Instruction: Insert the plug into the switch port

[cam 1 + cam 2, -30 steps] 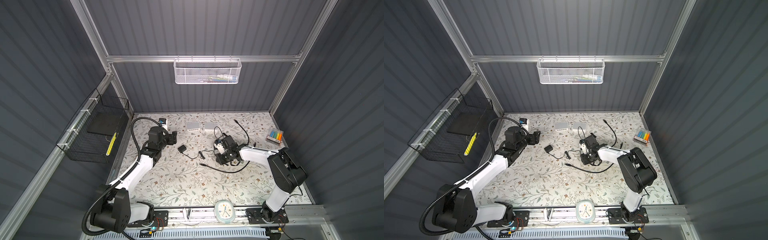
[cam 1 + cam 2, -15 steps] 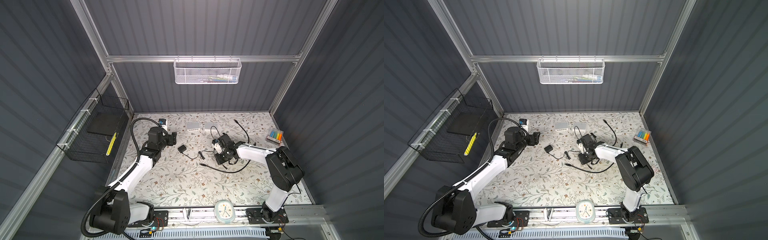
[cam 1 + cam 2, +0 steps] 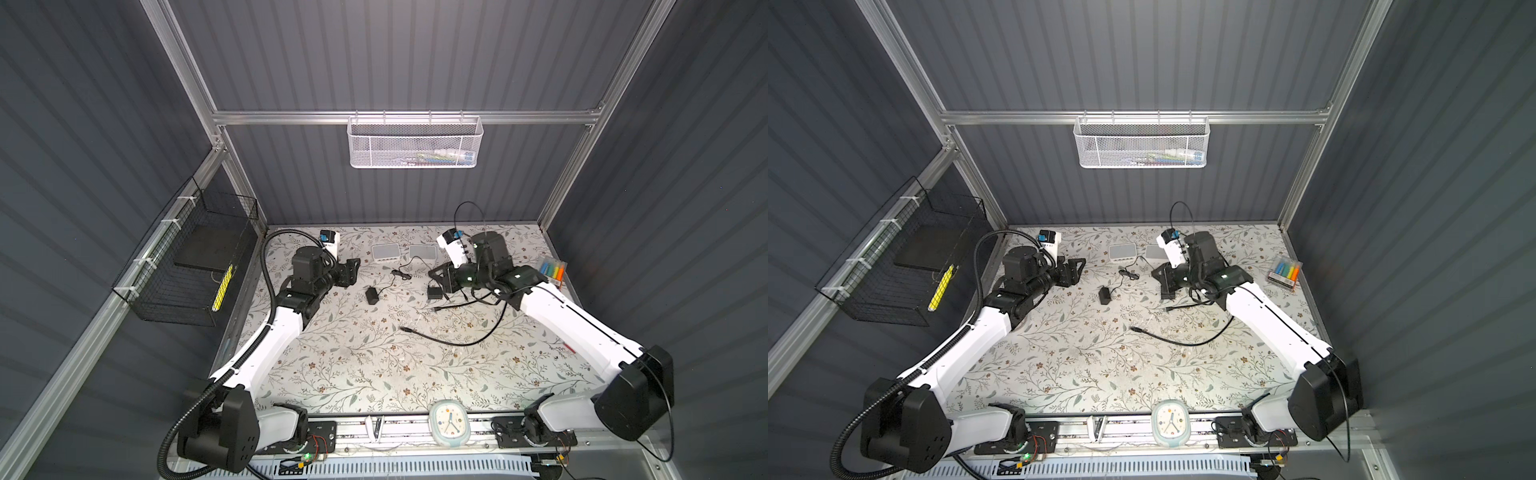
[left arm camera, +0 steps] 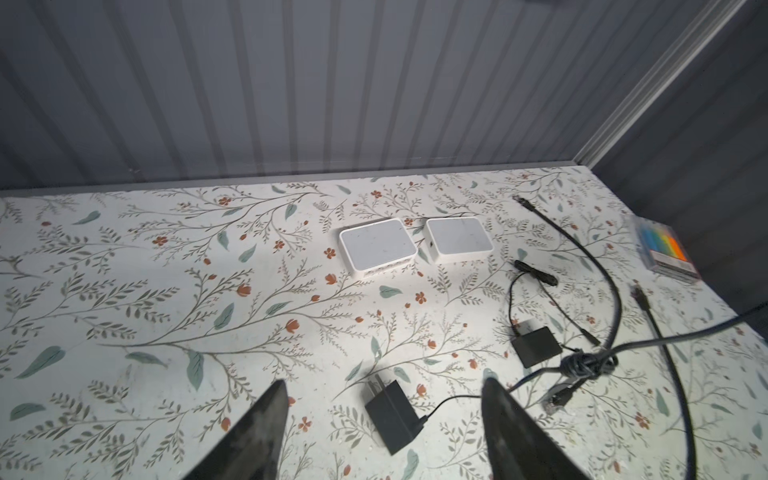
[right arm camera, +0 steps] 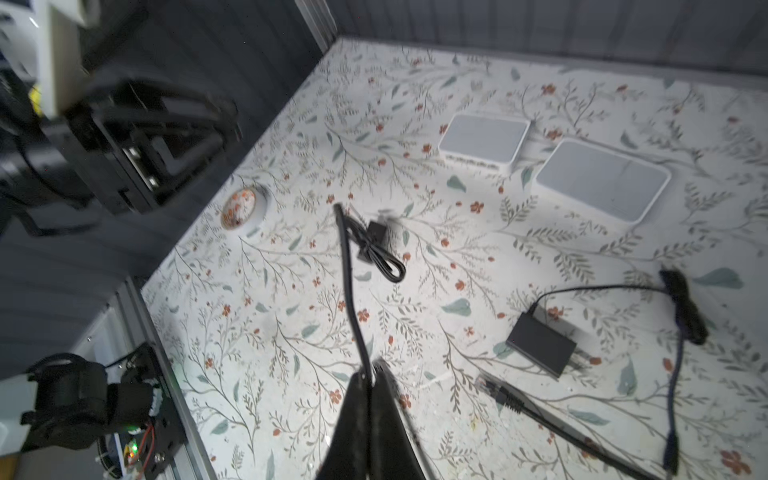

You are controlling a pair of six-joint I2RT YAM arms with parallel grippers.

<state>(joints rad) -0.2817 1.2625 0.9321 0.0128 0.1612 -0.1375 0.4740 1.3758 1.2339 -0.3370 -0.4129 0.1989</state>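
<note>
Black cable (image 5: 348, 291) pinched in closed right end effector (image 5: 370, 376); left end effector (image 4: 385, 381) open. Wire basket (image 3: 174, 303) holds yellow item (image 3: 221, 286); case (image 4: 675, 272) holds markers (image 4: 660, 243).

Two matching robot arms at the surface: the left arm (image 3: 266, 345) and right arm (image 3: 573, 324) wear glossy white shells between bulky black joint housings. A ribbed black hose (image 3: 266, 270) runs along the left, a thin black cable (image 3: 468, 203) along the right. The white wrist cameras (image 3: 329, 240) carry blue tags. The jaws are black and tapered.
</note>
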